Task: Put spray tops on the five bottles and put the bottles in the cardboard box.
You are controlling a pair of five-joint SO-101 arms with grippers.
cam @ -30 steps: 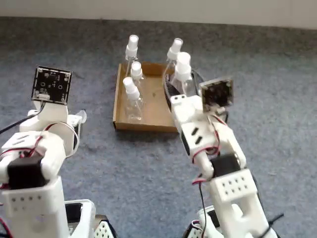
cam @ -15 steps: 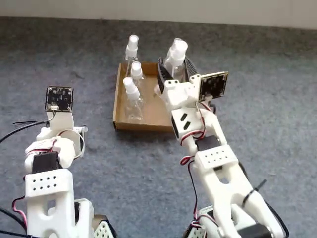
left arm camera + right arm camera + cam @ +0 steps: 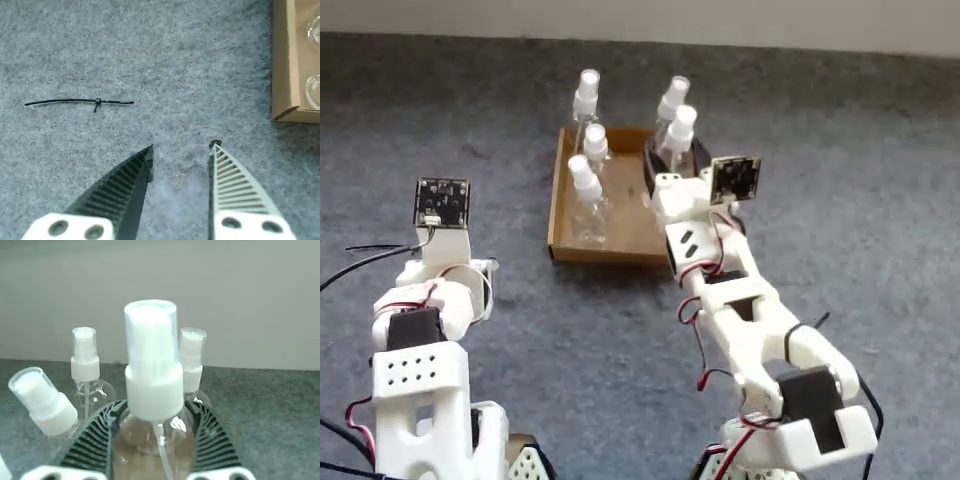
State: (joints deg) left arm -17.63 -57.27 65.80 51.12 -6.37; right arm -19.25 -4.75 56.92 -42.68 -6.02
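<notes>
The cardboard box (image 3: 560,205) lies open on the carpet. Two clear bottles with white spray tops (image 3: 586,182) (image 3: 595,146) stand in its left half, and a third (image 3: 586,96) is at its far edge. My right gripper (image 3: 677,158) (image 3: 155,412) is shut on a capped bottle (image 3: 681,128) (image 3: 152,370), held upright at the box's right side. Another capped bottle (image 3: 672,98) (image 3: 192,357) stands just beyond it. Whether the held bottle touches the box floor is hidden. My left gripper (image 3: 181,147) hangs open over bare carpet left of the box (image 3: 292,60), empty.
A black zip tie (image 3: 80,102) lies on the grey carpet (image 3: 840,200) near the left gripper. A pale wall (image 3: 225,290) rises behind the bottles. Carpet stretches open on both sides of the box.
The right arm has stretched forward and lowered the held bottle toward the box's right side. The left arm lowered toward the carpet, then held still.
</notes>
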